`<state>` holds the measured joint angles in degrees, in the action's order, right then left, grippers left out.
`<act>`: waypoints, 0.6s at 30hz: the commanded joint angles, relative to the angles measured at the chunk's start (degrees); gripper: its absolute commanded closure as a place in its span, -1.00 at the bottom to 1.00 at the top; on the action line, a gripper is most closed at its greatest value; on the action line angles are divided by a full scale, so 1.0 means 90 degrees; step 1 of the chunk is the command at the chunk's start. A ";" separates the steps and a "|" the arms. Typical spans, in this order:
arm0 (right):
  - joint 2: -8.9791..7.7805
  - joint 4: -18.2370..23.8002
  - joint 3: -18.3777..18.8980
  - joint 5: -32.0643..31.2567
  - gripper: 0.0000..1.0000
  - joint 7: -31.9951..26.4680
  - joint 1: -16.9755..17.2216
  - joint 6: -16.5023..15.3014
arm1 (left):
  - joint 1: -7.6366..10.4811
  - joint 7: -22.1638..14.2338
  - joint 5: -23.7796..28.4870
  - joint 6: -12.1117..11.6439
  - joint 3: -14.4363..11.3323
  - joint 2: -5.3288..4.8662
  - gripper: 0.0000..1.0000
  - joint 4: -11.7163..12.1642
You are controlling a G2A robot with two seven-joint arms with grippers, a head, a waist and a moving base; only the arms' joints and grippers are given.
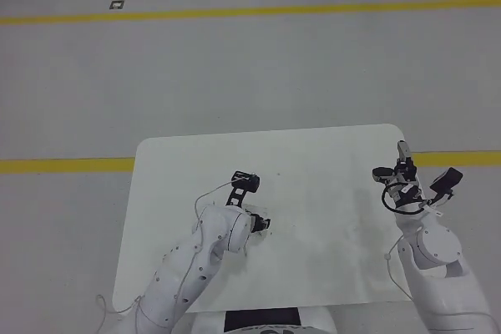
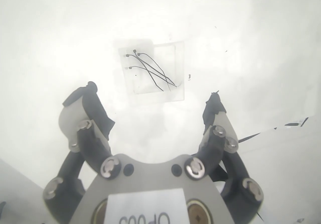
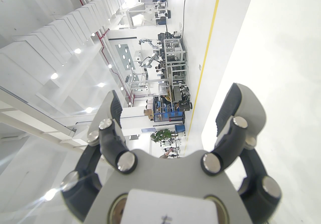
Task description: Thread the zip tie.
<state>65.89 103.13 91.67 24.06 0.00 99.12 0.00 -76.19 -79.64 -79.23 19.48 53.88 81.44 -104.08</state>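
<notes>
Left sticker (image 2: 146,206): on left gripper (image 2: 153,90) base; upside-down print, cut off, partly readable.
Right sticker (image 3: 168,210): on right gripper (image 3: 173,90) base; print fragment, unreadable.

The table (image 1: 317,167) is smooth, matt white. Thin dark plastic zip ties (image 2: 150,69) lie in a clear, glossy plastic tray (image 2: 180,71). On the left gripper (image 2: 153,91), the fingertips (image 2: 95,107) are wrapped in crumpled matt black tape. On the right gripper (image 3: 174,90), the pads (image 3: 225,107) are ribbed and black.

Right gripper (image 3: 174,99) spread wide, aimed past table (image 3: 288,59) edge; yellow floor line (image 3: 208,41) alongside
</notes>
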 commanded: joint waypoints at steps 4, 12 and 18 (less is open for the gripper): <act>0.0000 0.0000 0.0000 0.0000 -1.00 0.0000 0.0000 0.0000 | 0.0001 0.0056 -0.0088 0.0000 0.0013 -0.0005 -1.00 0.0040; 0.0000 0.0000 0.0000 0.0000 -1.00 0.0000 0.0000 0.0000 | -0.0266 0.0058 -0.0268 0.0000 0.0306 0.0165 -1.00 -0.0082; 0.0000 0.0000 0.0000 0.0000 -1.00 0.0000 0.0000 0.0000 | -0.0500 0.0000 -0.0306 0.0000 0.0429 0.0430 -1.00 -0.0170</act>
<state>65.89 103.13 91.67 24.06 0.00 99.12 0.00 -80.37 -79.67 -81.83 19.48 57.53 84.94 -105.52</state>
